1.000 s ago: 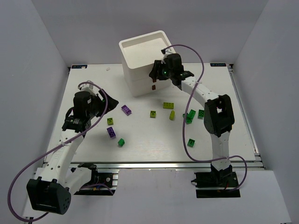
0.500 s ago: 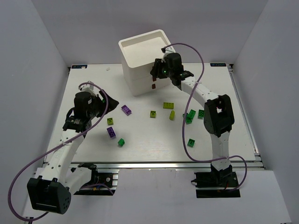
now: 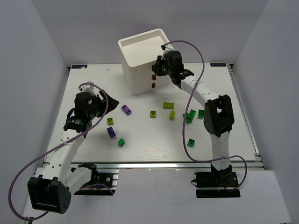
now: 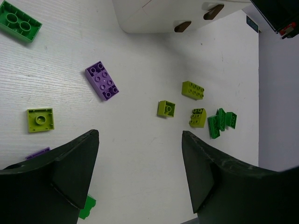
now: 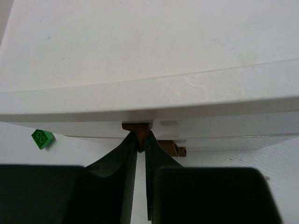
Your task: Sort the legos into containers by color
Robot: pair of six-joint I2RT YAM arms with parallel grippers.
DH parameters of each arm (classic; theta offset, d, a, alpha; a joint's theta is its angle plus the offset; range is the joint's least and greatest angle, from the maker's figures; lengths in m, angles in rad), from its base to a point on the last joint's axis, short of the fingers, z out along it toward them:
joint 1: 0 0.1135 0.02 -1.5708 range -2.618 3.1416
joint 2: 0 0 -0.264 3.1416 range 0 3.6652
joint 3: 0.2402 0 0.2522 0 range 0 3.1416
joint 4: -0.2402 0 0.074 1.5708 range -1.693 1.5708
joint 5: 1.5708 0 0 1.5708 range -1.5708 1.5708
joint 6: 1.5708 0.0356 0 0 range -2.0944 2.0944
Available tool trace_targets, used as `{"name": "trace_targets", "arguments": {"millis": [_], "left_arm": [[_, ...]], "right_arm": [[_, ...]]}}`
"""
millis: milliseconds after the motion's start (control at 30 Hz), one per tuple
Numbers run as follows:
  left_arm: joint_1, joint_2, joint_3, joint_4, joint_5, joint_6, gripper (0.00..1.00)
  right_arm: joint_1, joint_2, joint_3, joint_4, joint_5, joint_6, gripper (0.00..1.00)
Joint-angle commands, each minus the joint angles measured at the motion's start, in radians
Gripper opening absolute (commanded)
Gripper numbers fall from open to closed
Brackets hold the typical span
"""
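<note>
The white stacked drawer unit stands at the back of the table, with a tray on top. My right gripper is at its front, shut on the top drawer's small brown handle; a lower handle shows just behind. My left gripper hangs open and empty over the left of the table, its jaws wide apart in the left wrist view. Loose legos lie on the table: a purple brick, a yellow-green one, a dark green one and several more to the right.
Other bricks lie mid-table: yellow-green ones, dark green ones and a second purple one. White walls enclose the table on three sides. The right arm's cable loops over the right half.
My right gripper has risen along the unit's front from the lower handles to the top drawer's handle and closed on it. The left arm has barely moved.
</note>
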Motion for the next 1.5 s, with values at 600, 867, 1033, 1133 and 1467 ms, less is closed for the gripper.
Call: {"name": "trace_targets", "arguments": {"millis": [600, 867, 1033, 1133, 1467], "left_arm": [[-0.005, 0.015, -0.015, 0.018, 0.008, -0.005, 0.82], [-0.005, 0.080, 0.008, -0.047, -0.049, 0.007, 0.84], [-0.005, 0.148, 0.042, -0.102, -0.099, 0.027, 0.85], [-0.005, 0.208, 0.080, -0.163, -0.157, 0.032, 0.87], [-0.014, 0.419, 0.174, -0.289, -0.285, 0.066, 0.69]], "right_arm": [[-0.020, -0.308, -0.328, 0.146, -0.024, -0.036, 0.00], [-0.029, -0.434, -0.492, 0.141, -0.071, -0.045, 0.00], [-0.032, -0.422, -0.485, 0.146, -0.151, -0.068, 0.54], [-0.036, -0.421, -0.480, 0.128, -0.221, -0.097, 0.65], [-0.072, -0.503, -0.587, 0.011, -0.466, -0.337, 0.86]]}}
